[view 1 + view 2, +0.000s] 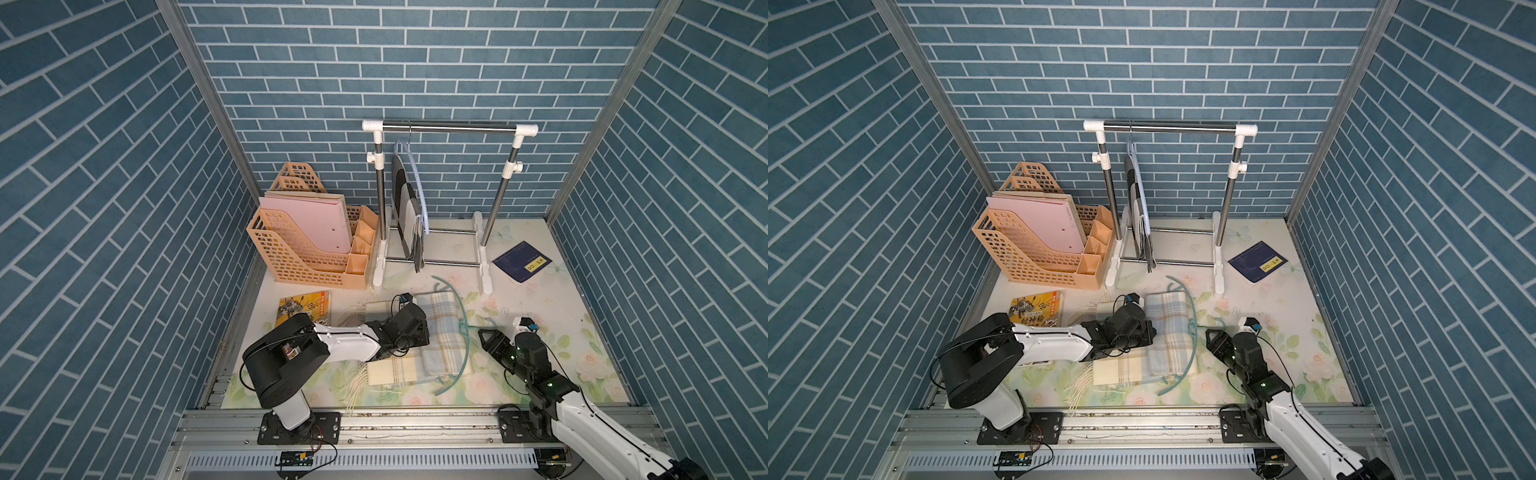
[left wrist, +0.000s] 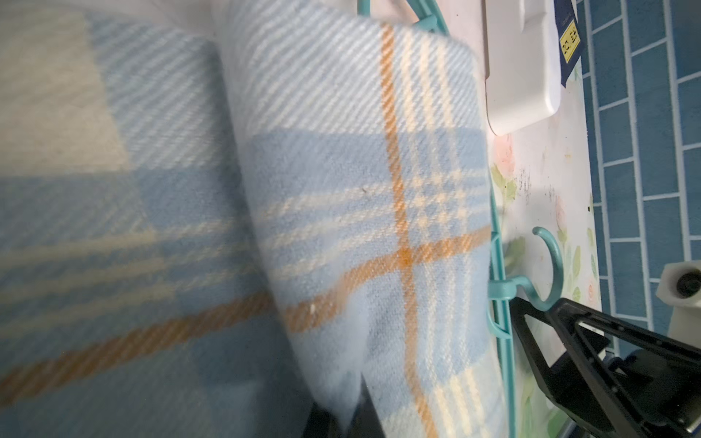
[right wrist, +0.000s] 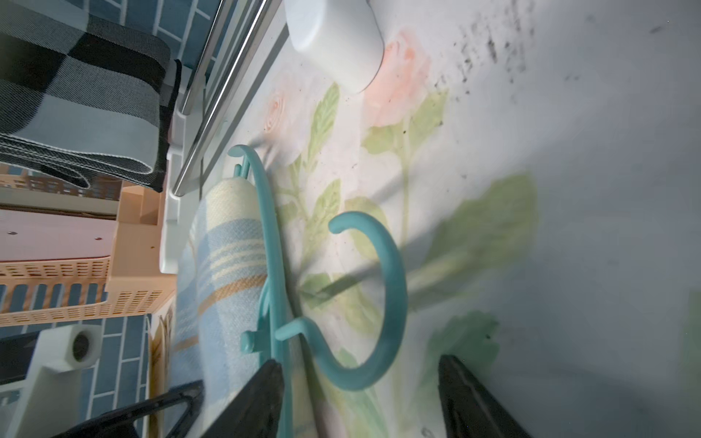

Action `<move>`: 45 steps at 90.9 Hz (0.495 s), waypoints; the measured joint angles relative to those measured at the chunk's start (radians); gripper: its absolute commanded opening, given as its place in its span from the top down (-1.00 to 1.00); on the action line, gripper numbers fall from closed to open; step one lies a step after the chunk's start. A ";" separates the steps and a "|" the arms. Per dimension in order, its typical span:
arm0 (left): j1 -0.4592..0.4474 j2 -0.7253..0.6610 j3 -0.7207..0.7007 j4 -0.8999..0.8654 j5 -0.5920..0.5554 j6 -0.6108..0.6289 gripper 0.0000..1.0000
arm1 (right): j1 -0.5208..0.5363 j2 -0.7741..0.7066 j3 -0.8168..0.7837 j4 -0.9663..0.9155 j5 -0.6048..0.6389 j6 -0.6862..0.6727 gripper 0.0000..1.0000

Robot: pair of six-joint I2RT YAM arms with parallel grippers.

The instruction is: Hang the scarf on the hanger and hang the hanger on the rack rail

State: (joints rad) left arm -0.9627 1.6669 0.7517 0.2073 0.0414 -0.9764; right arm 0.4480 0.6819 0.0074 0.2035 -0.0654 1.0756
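Note:
A blue, cream and orange plaid scarf (image 1: 446, 332) (image 1: 1173, 328) lies on the floral table, folded over the bar of a teal hanger (image 1: 468, 353) (image 1: 1196, 345) that lies flat. My left gripper (image 1: 426, 332) (image 2: 351, 413) is shut on a raised fold of the scarf (image 2: 360, 170). My right gripper (image 1: 484, 334) (image 3: 358, 362) stands open just short of the hanger's hook (image 3: 394, 288). One finger is beside the hanger's neck and the other is past the hook, and nothing is gripped. The scarf's fringed ends point toward the left arm.
A white and steel clothes rack (image 1: 449, 128) stands at the back with a grey checked scarf (image 1: 405, 199) hanging on it. A peach file organizer (image 1: 307, 245) is at the back left, a dark blue booklet (image 1: 521, 262) at the back right, and a comic book (image 1: 305, 309) by the left arm.

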 measured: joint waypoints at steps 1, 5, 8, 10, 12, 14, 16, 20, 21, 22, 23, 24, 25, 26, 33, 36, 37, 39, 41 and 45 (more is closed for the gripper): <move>0.000 0.000 0.000 0.000 0.000 0.000 1.00 | -0.001 0.006 0.000 0.010 -0.003 0.001 -0.37; 0.000 0.000 0.000 0.000 0.000 0.000 1.00 | -0.006 0.029 0.000 0.045 -0.016 0.002 -0.37; 0.000 0.000 0.000 0.000 0.000 0.000 1.00 | -0.010 0.045 0.000 0.064 -0.020 0.003 -0.37; 0.000 0.000 0.000 0.000 0.000 0.000 1.00 | -0.011 0.050 0.000 0.071 -0.022 0.003 -0.37; 0.000 0.000 0.000 0.000 0.000 0.000 1.00 | -0.013 0.051 0.000 0.078 -0.023 0.005 -0.35; 0.000 0.000 0.000 0.000 0.000 0.000 1.00 | -0.014 0.051 0.000 0.085 -0.026 0.006 -0.34; 0.000 0.000 0.000 0.000 -0.001 0.000 1.00 | -0.018 0.050 0.000 0.098 -0.027 0.008 -0.32; 0.000 -0.001 0.000 0.000 -0.002 0.000 1.00 | -0.029 0.051 0.000 0.124 -0.032 0.010 -0.28; -0.001 -0.001 0.000 0.000 -0.003 0.000 1.00 | -0.034 0.052 -0.001 0.131 -0.034 0.010 -0.26; -0.001 -0.001 0.000 0.000 -0.003 0.000 1.00 | -0.038 0.053 -0.001 0.137 -0.037 0.010 -0.25; -0.001 -0.001 0.000 0.000 -0.003 0.000 1.00 | -0.043 0.055 -0.001 0.144 -0.038 0.012 -0.23; -0.001 -0.001 0.000 0.000 -0.003 0.000 1.00 | -0.050 0.059 -0.001 0.153 -0.041 0.010 -0.21; -0.001 -0.001 0.000 0.000 -0.004 0.000 1.00 | -0.055 0.064 -0.001 0.161 -0.043 0.010 -0.20; -0.002 -0.001 0.000 0.000 -0.004 0.001 1.00 | -0.061 0.069 -0.001 0.171 -0.046 0.013 -0.19; -0.002 -0.005 -0.002 -0.001 -0.007 0.000 1.00 | -0.105 0.126 -0.001 0.256 -0.074 0.007 -0.10; -0.003 -0.008 -0.003 -0.001 -0.008 0.000 1.00 | -0.118 0.158 -0.001 0.288 -0.087 0.007 -0.08; -0.003 -0.010 -0.005 -0.001 -0.009 0.001 1.00 | -0.122 0.170 -0.001 0.298 -0.091 0.006 -0.08; -0.003 -0.013 -0.006 -0.001 -0.011 0.000 1.00 | -0.129 0.193 -0.001 0.317 -0.100 0.006 -0.07; -0.003 -0.016 -0.007 -0.003 -0.011 0.000 1.00 | -0.133 0.219 -0.001 0.335 -0.109 0.006 -0.06; -0.003 -0.020 -0.007 -0.005 -0.013 0.000 1.00 | -0.137 0.271 -0.001 0.367 -0.126 0.005 -0.05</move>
State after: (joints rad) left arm -0.9661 1.6470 0.7444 0.2020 0.0280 -0.9760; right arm 0.3115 0.9527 0.0067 0.5709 -0.1917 1.0809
